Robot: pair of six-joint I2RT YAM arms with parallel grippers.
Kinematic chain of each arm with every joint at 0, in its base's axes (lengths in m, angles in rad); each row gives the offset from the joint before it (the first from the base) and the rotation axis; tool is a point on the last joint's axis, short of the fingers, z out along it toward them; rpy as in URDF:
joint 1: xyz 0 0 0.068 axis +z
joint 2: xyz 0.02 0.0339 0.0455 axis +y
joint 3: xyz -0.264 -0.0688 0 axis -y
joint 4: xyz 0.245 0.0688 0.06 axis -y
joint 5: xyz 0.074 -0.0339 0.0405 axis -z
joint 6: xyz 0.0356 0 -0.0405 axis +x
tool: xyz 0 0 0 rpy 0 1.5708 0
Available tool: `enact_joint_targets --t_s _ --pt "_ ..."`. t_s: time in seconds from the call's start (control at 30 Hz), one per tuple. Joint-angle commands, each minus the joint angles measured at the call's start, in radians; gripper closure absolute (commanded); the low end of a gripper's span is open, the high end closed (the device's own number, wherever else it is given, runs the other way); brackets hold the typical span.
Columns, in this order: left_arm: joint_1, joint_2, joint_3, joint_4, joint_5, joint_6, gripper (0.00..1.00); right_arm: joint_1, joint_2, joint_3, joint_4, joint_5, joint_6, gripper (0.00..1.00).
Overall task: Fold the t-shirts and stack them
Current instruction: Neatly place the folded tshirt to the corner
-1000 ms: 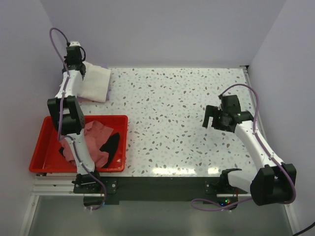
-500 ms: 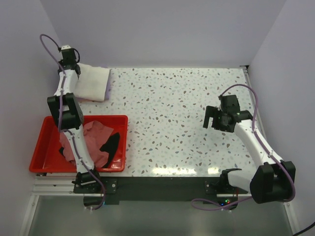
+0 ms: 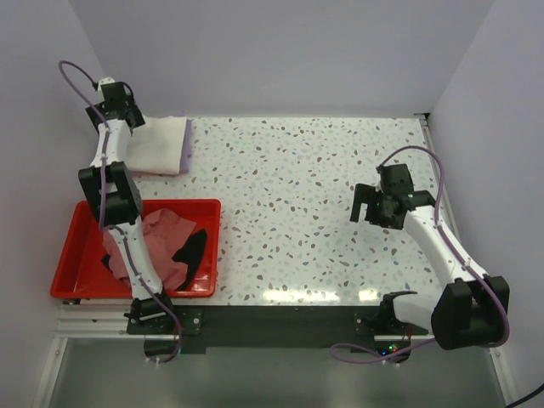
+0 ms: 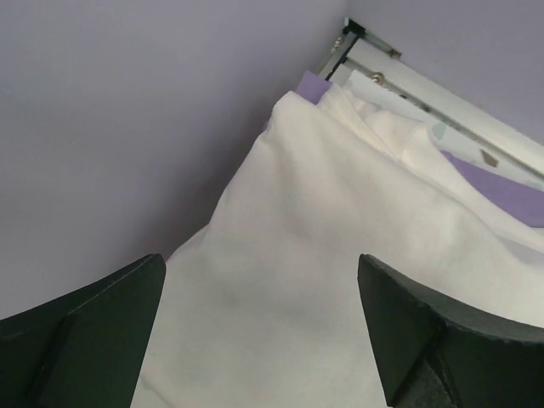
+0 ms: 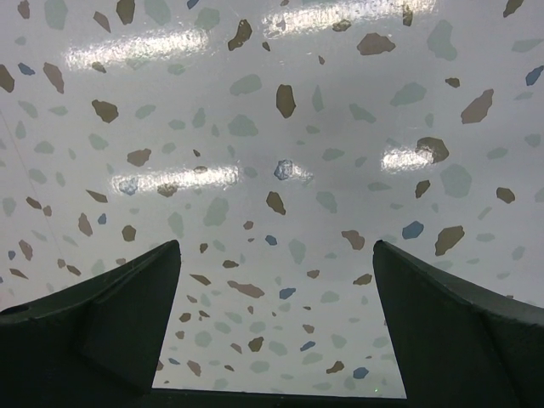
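Left hand [image 4: 262, 268] is up in the far-left corner, fingers spread wide and gripping nothing, hovering right over the folded cream-white tee [image 3: 157, 144]. That tee lies on top of the lavender tee [image 3: 186, 146], which only peeks out as a strip along the right side. The stack is tucked against the left wall and close to the counter's [image 3: 297, 187] far edge, so it's tight there. Whether the fingers brush the cloth, I can't tell.

Right hand [image 5: 276, 246] is also let go and wide open, with only speckled counter showing between its fingers, over on the right and not far from the right wall. A big stretch of counter runs between it and the stack.

At near left the red tray [image 3: 64, 263] hugs the counter's left and near edges, with the pink tee [image 3: 166, 234] and black tee [image 3: 191, 251] crumpled together inside. The left arm reaches over it.
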Motion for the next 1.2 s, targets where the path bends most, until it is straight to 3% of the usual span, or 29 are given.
enact_joint_targets --t_s 0.0,0.2,0.3,0.5,0.63,0.83,1.17 --pt "0.002 -0.131 0.038 0.002 0.116 -0.048 0.00 -0.003 -0.010 0.035 0.011 -0.013 -0.006 0.01" --pt "-0.099 -0.233 -0.136 0.114 0.322 0.092 0.00 -0.003 -0.019 0.025 0.019 -0.042 -0.012 0.01" --pt "-0.177 -0.257 -0.239 0.168 0.356 0.261 0.00 -0.001 -0.031 0.017 0.026 -0.062 -0.012 0.01" --pt "-0.251 -0.155 -0.197 0.107 0.287 0.260 0.00 -0.003 -0.042 0.012 0.031 -0.089 -0.017 0.01" --pt "-0.251 -0.090 -0.130 0.051 0.218 0.254 0.15 -0.001 -0.046 0.006 0.037 -0.096 -0.015 0.01" --pt "-0.251 -0.075 -0.178 0.085 0.183 0.280 0.28 -0.003 -0.037 0.003 0.040 -0.097 -0.014 0.01" --pt "-0.281 -0.044 -0.196 0.103 0.111 0.291 0.37 -0.001 -0.026 0.006 0.039 -0.091 -0.014 0.01"
